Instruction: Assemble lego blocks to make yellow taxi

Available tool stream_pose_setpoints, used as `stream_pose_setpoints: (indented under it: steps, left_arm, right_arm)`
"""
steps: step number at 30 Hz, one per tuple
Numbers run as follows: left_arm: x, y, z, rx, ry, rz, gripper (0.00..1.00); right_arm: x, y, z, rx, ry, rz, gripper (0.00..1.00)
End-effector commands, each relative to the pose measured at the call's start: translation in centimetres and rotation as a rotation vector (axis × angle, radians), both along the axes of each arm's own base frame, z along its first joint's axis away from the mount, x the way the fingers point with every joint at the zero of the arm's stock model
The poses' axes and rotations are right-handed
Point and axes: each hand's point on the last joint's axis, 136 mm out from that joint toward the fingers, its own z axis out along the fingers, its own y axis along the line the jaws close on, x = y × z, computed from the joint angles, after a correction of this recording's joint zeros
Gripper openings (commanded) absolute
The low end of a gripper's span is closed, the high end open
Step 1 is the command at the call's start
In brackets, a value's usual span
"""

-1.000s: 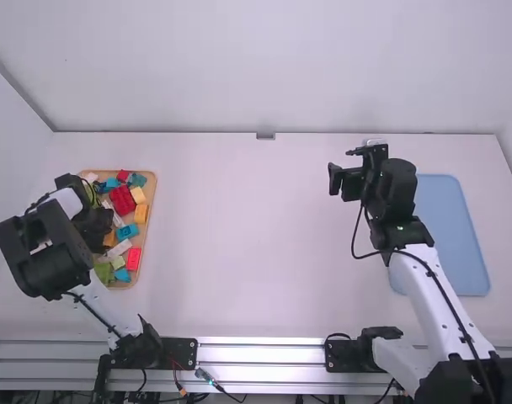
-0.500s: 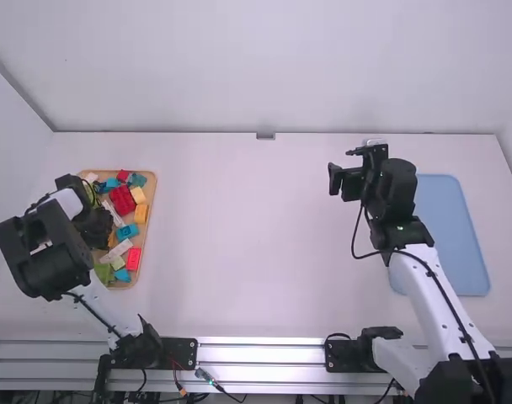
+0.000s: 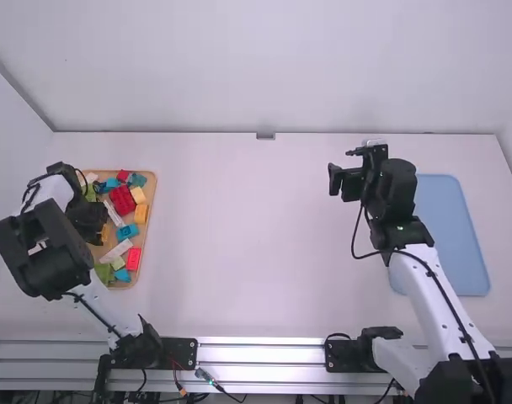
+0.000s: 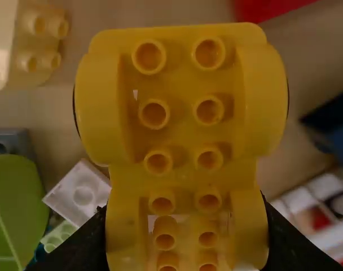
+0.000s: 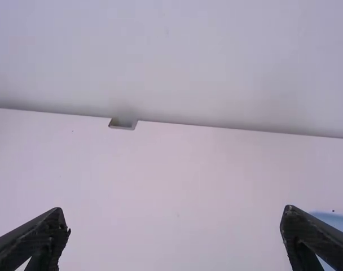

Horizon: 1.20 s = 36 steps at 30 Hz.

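My left gripper [image 3: 94, 232] is over the left side of the wooden tray [image 3: 152, 187], which holds loose blocks. Seen from the left wrist, the left gripper [image 4: 185, 228] is shut on a yellow wheeled car base [image 4: 181, 113], its studs facing the camera. Below that base, blurred loose blocks show, among them a pale yellow one [image 4: 30, 51], a green one [image 4: 11, 209] and a white one [image 4: 81, 192]. The right gripper [image 3: 344, 172] is above the table's right half; in its wrist view the right gripper [image 5: 174, 214] is open with nothing between its fingers.
A flat blue tray [image 3: 450, 236] lies at the right, beside and partly behind the right arm. In the wooden tray are a red block [image 3: 121, 199], an orange one [image 3: 141, 214] and several others. A small dark notch [image 3: 265, 135] marks the table's far edge.
My left gripper has risen slightly over the wooden tray. The right arm has kept still.
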Motion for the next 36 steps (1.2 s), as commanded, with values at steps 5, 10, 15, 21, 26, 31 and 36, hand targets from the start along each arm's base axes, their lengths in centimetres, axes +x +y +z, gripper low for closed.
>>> stream_pose_setpoints:
  steps: [5,10,15,21,26,31,36]
  left_arm:
    - [4.3,-2.0,5.2,0.102,-0.093,-0.322,0.01]
    - [8.5,-8.1,8.5,0.203,-0.156,-0.834,0.01]
    - [10.8,-16.0,9.6,0.255,-0.167,-1.367,0.01]
    - [8.9,-29.4,8.4,0.176,-0.219,-2.242,0.02]
    - [4.0,-36.6,6.6,0.077,-0.272,-2.834,0.1]
    - [2.4,-38.1,4.1,0.146,-0.12,-2.995,0.05]
    - [0.3,-40.1,0.3,-0.192,0.003,3.109,0.03]
  right_arm:
    - [0.5,0.3,1.7,0.01,-0.031,0.006,0.99]
    - [0.5,0.3,1.7,0.01,-0.031,0.006,0.99]
    - [0.5,0.3,1.7,0.01,-0.031,0.005,0.99]
    - [0.5,0.3,1.7,0.01,-0.031,0.005,0.99]
    - [0.5,0.2,1.6,0.01,-0.025,0.002,0.99]
    - [0.6,-0.5,1.5,0.011,-0.022,-0.016,0.99]
    - [0.8,-1.9,1.5,0.096,-0.002,-0.088,0.99]
